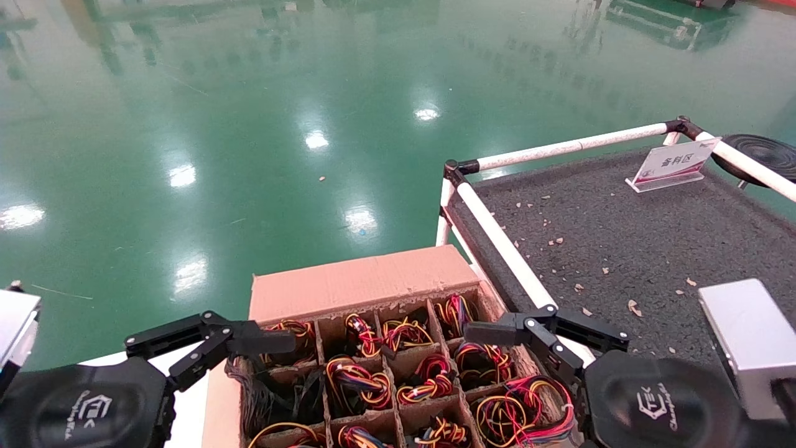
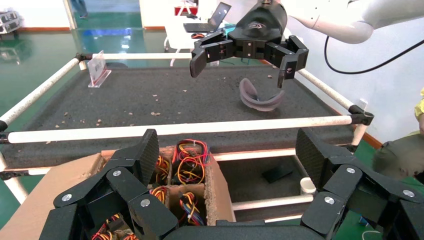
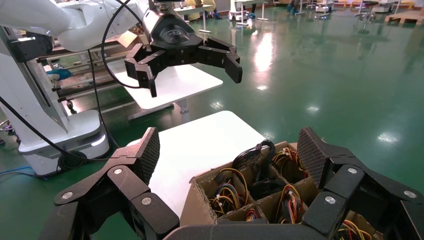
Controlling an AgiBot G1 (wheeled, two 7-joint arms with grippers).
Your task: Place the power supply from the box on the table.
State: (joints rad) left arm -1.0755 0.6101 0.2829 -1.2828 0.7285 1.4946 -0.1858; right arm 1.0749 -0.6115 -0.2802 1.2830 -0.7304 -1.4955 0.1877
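A: Where's the L gripper (image 1: 214, 339)?
B: Over the box's (image 1: 364, 283) left edge, fingers spread wide, nothing in them. Head cam shows one tip reaching in above the top-left cell.

A: R gripper (image 1: 547, 333)?
B: Over the box's right edge, next to the white rail (image 1: 504, 246). Also spread, empty. L wrist cam confirms it (image 2: 243, 62): hanging open above the table side.

A: Power supply?
B: In the box, can't pick out one grey body. Cells are full of red/yellow/orange/black wires (image 1: 354, 379), units sit underneath, hidden. None is on the mat that I can make out.

A: Box itself?
B: Brown carton w/ cardboard grid, standing just left of the table (image 1: 622, 236), touching or nearly touching the rail; can't tell which.

A: What's on the table?
B: Dark rough mat w/ small crumbs. A sign card (image 1: 675, 163) near the far corner, a black round thing (image 1: 762, 152) beyond the far rail. Silver block (image 1: 743, 339) is part of the R arm, not on the table. L wrist cam also shows a curved grey piece (image 2: 257, 97) lying on the mat.

A: Floor?
B: Glossy green (image 1: 249, 124).
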